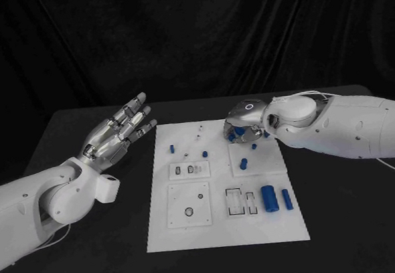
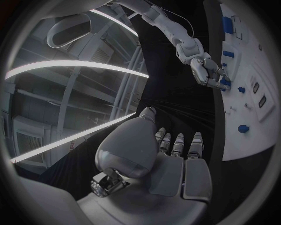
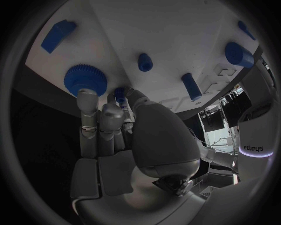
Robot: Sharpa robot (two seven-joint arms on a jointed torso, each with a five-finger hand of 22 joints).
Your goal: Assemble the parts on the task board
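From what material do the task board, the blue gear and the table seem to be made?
Task board: probably rigid plastic or painted sheet, white and matte, with clean cut-out slots. Blue gear: likely moulded or printed plastic, uniform blue, dull, with fine teeth on its rim. Table: black and without shine; whether cloth-covered or a hard top, I cannot tell.

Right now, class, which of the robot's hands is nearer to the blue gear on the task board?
The right hand: its fingertips rest at the blue gear on the task board. The left hand hovers off the board's left edge, fingers spread, holding nothing.
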